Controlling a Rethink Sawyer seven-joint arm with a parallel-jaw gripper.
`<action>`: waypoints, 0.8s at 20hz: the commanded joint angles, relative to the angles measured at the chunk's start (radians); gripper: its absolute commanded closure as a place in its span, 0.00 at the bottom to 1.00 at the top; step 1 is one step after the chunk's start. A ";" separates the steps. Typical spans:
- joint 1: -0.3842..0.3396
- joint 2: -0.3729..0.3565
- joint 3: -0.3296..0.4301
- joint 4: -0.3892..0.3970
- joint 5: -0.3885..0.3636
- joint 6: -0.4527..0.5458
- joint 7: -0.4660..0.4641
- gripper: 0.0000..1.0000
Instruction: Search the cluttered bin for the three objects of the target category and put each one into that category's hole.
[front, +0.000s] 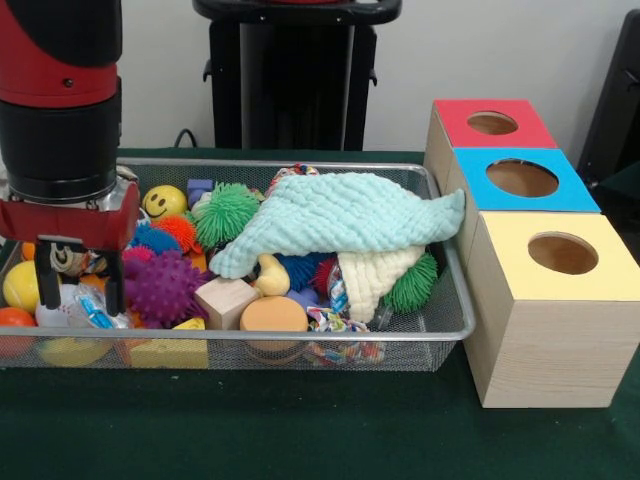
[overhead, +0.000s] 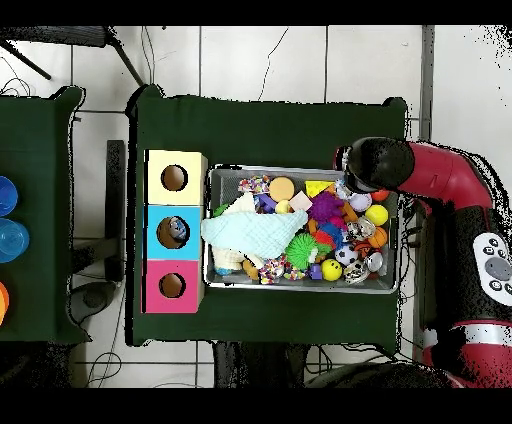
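Observation:
A wire mesh bin (front: 300, 338) holds a heap of toys. My gripper (front: 78, 288) hangs low inside its left end, open, with its black fingers (front: 46, 282) above a white ball (front: 68, 260). Beside it lie a purple spiky ball (front: 160, 285), a yellow smiley ball (front: 165, 201) and a green spiky ball (front: 225, 212). A pale teal cloth (front: 340, 215) covers the middle and right of the pile. In the overhead view the arm's black head (overhead: 375, 165) hides the gripper over the bin's corner (overhead: 392, 200).
Three wooden boxes with round top holes stand right of the bin: red (front: 455, 112), blue (front: 575, 195), yellow (front: 510, 245). A wooden cube (front: 225, 300), an orange disc (front: 273, 313) and a yellow wedge (front: 170, 350) lie near the front wall.

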 joint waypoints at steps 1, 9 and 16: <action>-0.009 0.038 0.023 0.028 -0.007 -0.003 -0.037 0.00; 0.004 0.036 0.018 0.020 -0.005 0.010 -0.023 0.00; 0.004 0.043 0.014 0.028 -0.006 -0.001 -0.015 0.00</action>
